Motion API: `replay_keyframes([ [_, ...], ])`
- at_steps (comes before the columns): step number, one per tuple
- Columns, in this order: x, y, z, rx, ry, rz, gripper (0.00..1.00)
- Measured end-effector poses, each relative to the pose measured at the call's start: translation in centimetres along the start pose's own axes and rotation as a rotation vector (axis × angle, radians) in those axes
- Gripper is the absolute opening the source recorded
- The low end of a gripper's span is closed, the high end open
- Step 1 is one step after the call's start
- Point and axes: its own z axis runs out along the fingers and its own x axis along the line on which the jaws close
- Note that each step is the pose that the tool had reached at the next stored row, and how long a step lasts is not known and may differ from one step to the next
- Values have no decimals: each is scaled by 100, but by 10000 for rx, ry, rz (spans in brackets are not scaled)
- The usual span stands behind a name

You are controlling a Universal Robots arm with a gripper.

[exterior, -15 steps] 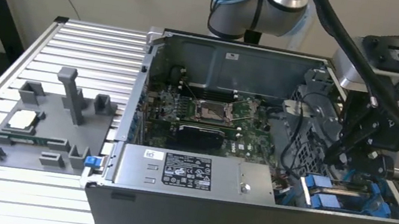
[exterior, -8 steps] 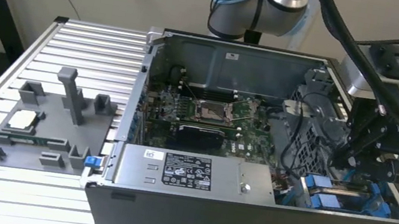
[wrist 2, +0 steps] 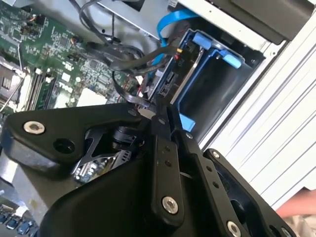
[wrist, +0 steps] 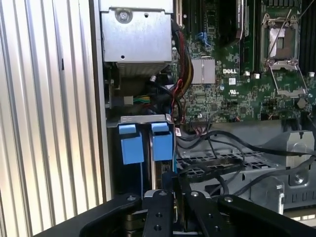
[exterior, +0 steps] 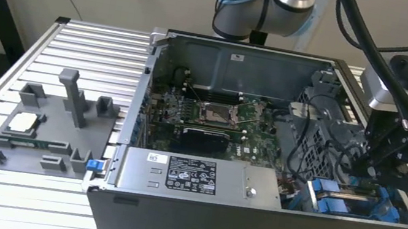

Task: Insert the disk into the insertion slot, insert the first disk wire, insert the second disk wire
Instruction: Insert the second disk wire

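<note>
- The gripper [exterior: 361, 167] was seen at the right of the exterior view, lowered into the open computer case [exterior: 223, 52] just above the insertion slot [exterior: 349, 200] with its blue rails, at the frame's lower right.
- In the second wrist view, the fingers [wrist 2: 159, 129] were seen drawn close together at the middle of the frame, pinched on a black wire [wrist 2: 129, 97] whose end lay just beside the rear edge of the disk [wrist 2: 174, 75]. Whether a connector was held between them could not be told.
- The disk appeared already seated in the slot, framed by its blue carrier, at the upper centre of that view.
- A misaligned connector was judged the chief risk: with the wire held at a slant, it could be pressed against the port's edge and jammed or bent.
- A snag was also judged possible, since a bundle of black cables [wrist: 217, 143] lay crowded near the bay, right of centre in the first wrist view, and could be caught by the fingers.
</note>
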Motion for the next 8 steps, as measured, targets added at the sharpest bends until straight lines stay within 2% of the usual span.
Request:
replay_keyframes([
  [3, 37, -24, 20, 42, -6, -37, 0],
  [8, 45, -50, 65, 209, -17, -78, 0],
])
